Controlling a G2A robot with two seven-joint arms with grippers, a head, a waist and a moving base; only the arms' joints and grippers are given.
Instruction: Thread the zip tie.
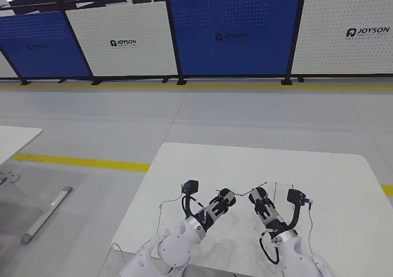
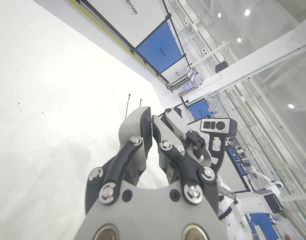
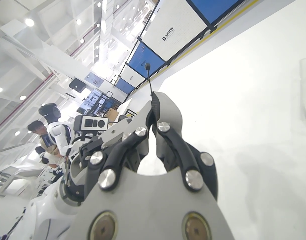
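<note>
- Two hands are held close together above the bench [image 1: 321, 173]; the right hand [image 3: 154, 98] is clamped on the zip tie [image 3: 149, 79], whose head stands out past the fingertips, clear of the bench.
- A short black stub [image 2: 148, 119] is pinched in the left hand [image 2: 152, 122], whose fingers are pressed together on it; it is judged to be the tie's tail, though this cannot be confirmed.
- Alignment is judged to be the step in hand; the stub should be pointed squarely at the head's slot, with the head held steady.
- Little of the stub is exposed, so a slow, straight feed is advised; a skewed approach could bend the strap or knock the head aside.
</note>
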